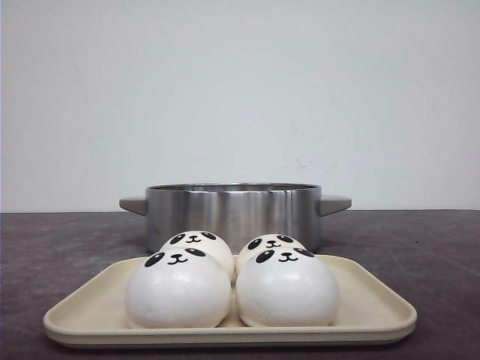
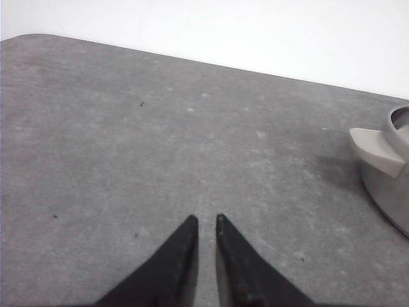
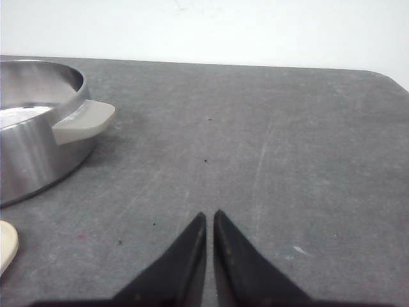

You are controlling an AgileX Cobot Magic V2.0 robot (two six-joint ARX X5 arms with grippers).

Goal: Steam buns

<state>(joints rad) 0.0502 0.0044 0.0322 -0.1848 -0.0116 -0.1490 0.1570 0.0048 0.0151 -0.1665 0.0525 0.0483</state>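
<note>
Over bare grey tabletop (image 2: 128, 160), the left gripper (image 2: 204, 220) hovers with its two black fingertips (image 2: 182, 246) drawn nearly together, only a thin sliver of table showing between them and nothing held. Off to one side of it in the left wrist view stands part of the steel pot (image 2: 390, 185), with one pale grey handle (image 2: 376, 148) sticking out toward the gripper but well apart from it. The right gripper (image 3: 209, 217) is in the same posture on the other side: fingertips almost touching, clamped on nothing, above open table. In the right wrist view the pot's brushed wall and its other handle (image 3: 83, 121) sit near but clear of the fingers, and a cream corner of the tray (image 3: 6, 246) peeks in at the picture's edge. From the front, neither arm shows. The pot stands in the middle of the table, open-topped, a handle at each end. Just in front of it lies the shallow cream tray, and on it rest the buns (image 1: 232, 281), four white domes with black panda faces, packed two in front and two behind, each touching its neighbours. The rear pair is partly hidden by the front pair. A plain white wall (image 1: 240, 90) closes off the background.
</note>
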